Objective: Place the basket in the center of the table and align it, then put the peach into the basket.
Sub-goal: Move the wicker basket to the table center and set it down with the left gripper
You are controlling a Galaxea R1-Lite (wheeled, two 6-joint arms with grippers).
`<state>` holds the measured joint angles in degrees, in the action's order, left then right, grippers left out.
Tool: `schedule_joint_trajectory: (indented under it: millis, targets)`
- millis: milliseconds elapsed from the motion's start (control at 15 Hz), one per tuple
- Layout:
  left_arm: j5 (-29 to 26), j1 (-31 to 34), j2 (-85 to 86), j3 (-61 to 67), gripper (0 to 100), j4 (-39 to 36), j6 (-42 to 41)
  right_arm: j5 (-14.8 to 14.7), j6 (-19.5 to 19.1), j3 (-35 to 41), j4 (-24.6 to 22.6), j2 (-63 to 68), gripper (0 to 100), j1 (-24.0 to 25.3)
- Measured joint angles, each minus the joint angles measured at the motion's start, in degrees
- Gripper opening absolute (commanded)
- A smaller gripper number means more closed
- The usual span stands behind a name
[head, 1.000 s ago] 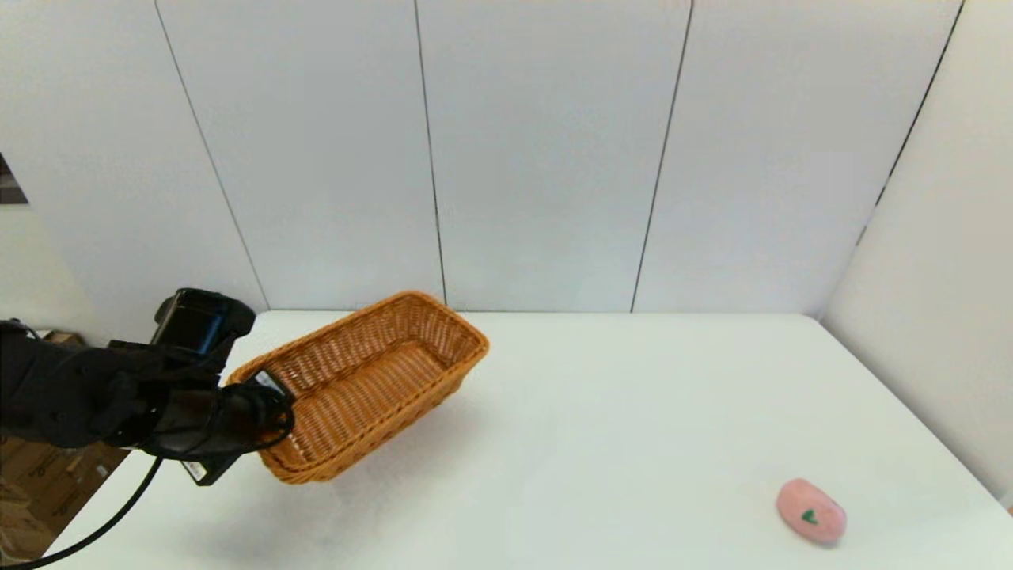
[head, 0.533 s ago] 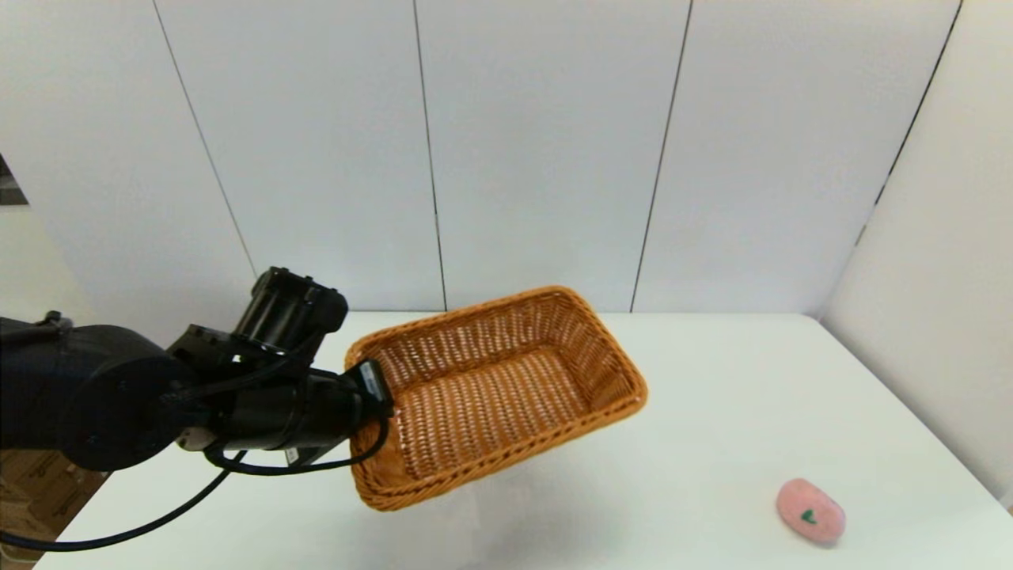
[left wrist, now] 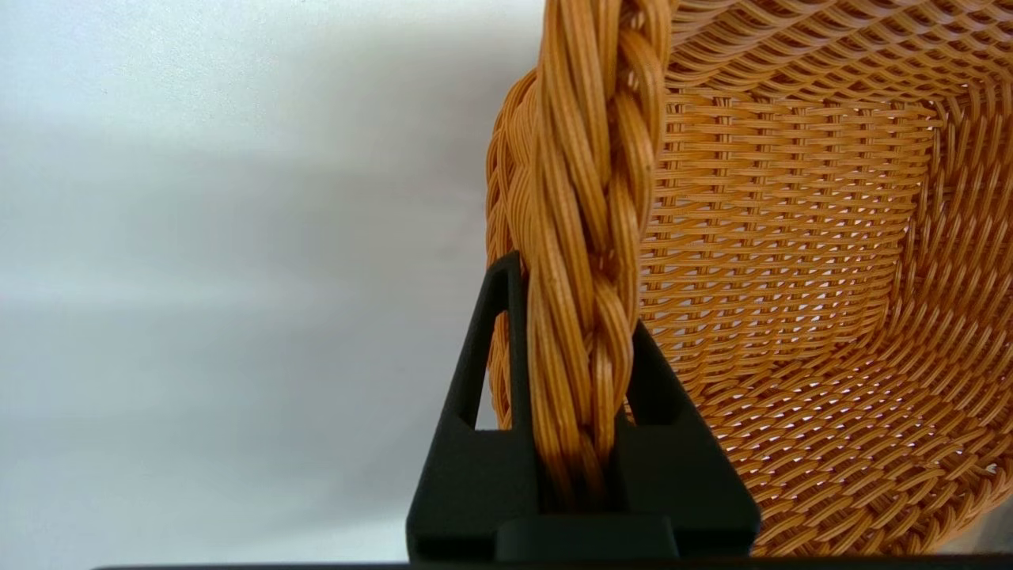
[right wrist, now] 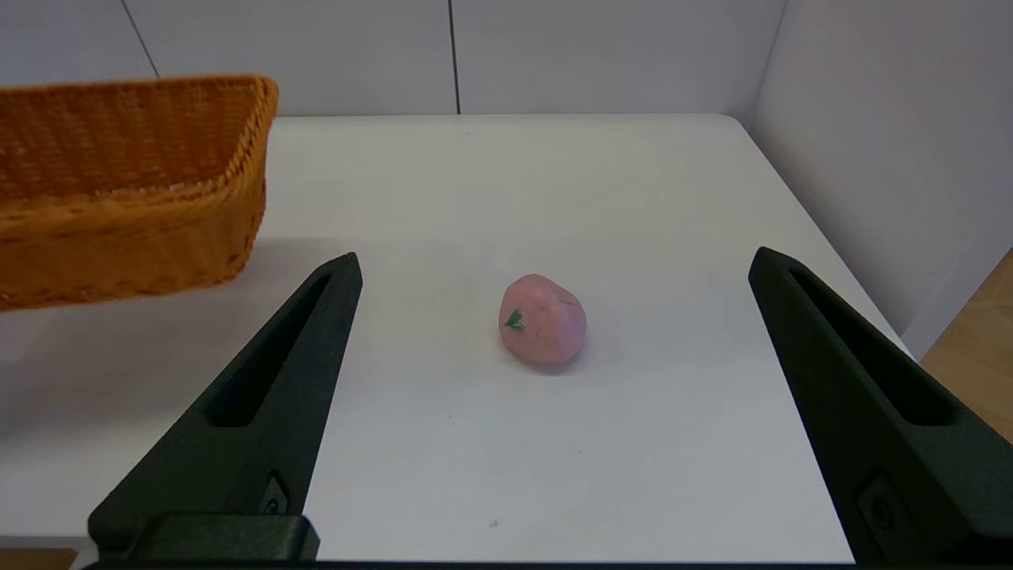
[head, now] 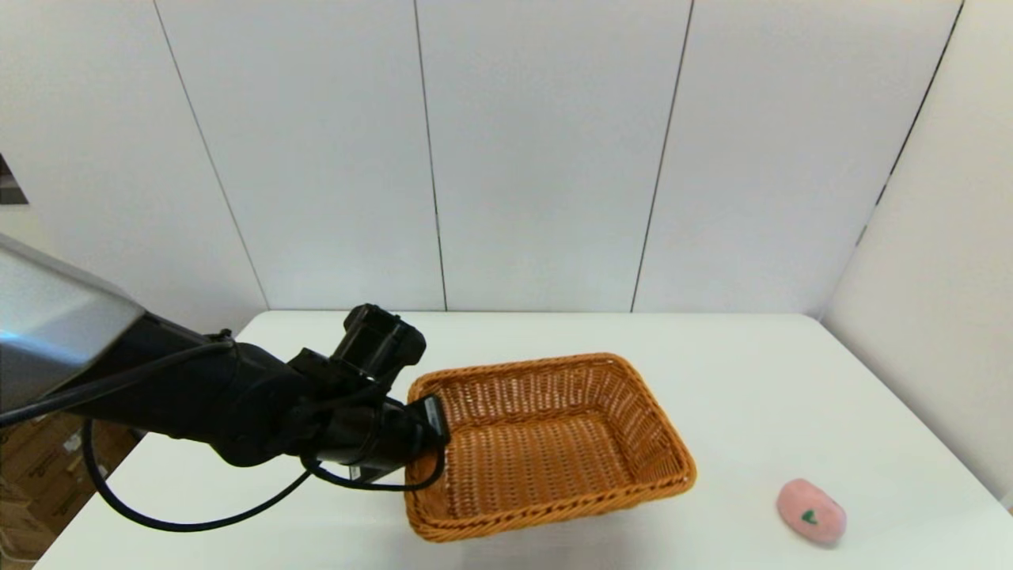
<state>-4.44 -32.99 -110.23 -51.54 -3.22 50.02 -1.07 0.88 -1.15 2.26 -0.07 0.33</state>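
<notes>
Left gripper (left wrist: 582, 443) clamped on the braided rim of the basket (head: 554, 443), one finger inside the wall and one outside, as the left wrist view shows; the basket near the middle of the table (head: 712, 372), its far end still raised off the table, and whether the rest of the base touches the surface cannot be told, though the right wrist view suggests the near edge may hang slightly clear; its long sides run somewhat askew to the table's edges; the peach (head: 811, 511) lies on the table towards the robot's right front corner, well apart from the basket; the right gripper (right wrist: 554, 412) waits near that side with its fingers spread wide, the peach in line between them but farther off. The step in hand is judged to be the setting-down and squaring of the basket; to do it well, lower until the base lies flat before loosening the grip, turn about the held rim so the long sides run parallel to the table's edge, and release gently, since a light wicker basket may spring or skid when the clamp lets go; keep the basket short of the peach.
</notes>
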Motion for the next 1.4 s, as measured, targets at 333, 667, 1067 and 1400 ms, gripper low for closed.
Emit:
schedule_joint_trajectory:
  millis: [333,667,1067,1400]
  targets:
    - [-1.78,0.68,-3.83,0.89,0,-1.57,-1.43,0.04,0.00,0.00,0.00,0.00,100,0.00]
    - [-3.88,3.00,-4.38,3.54,0,-4.79,-4.43,0.02,0.00,0.00,0.00,0.00,100,0.00]
    - [-4.13,3.12,-4.51,5.81,0,-9.37,-5.53,0.04,-0.02,0.00,0.02,0.00,100,0.00]
    - [-4.13,3.22,-5.53,6.58,0,-10.51,-6.78,0.00,0.00,0.00,0.02,0.00,100,0.00]
